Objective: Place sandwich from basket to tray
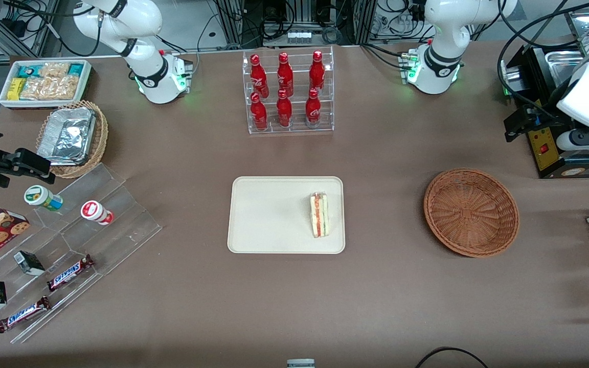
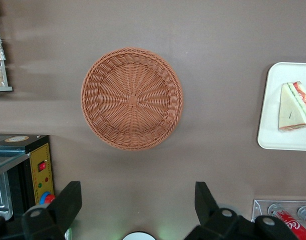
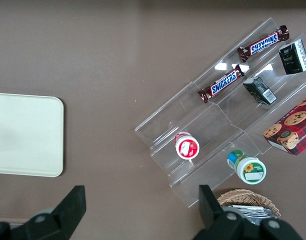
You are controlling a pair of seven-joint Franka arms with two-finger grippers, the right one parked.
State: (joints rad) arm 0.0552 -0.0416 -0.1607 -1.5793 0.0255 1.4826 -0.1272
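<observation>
Sandwich (image 1: 319, 215) lies on tray (image 1: 253, 214), well apart from the gripper (image 2: 137, 205), jaws apart, empty.

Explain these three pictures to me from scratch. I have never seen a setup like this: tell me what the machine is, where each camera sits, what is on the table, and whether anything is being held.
These are two white robot arms bolted to a brown table. One picture looks down on the whole table from the front. The other two come from cameras on each arm's wrist, so the dark prongs at their edge are that arm's own fingers.

The working arm's gripper hangs above the table beside the round wicker basket, toward the working arm's end. Its fingers are open and hold nothing.

The basket has nothing in it. The sandwich lies on the cream tray at the middle of the table, so the move looks done.

Around them: a rack of red bottles, a clear stand with snack bars, and a paler basket of foil trays.
</observation>
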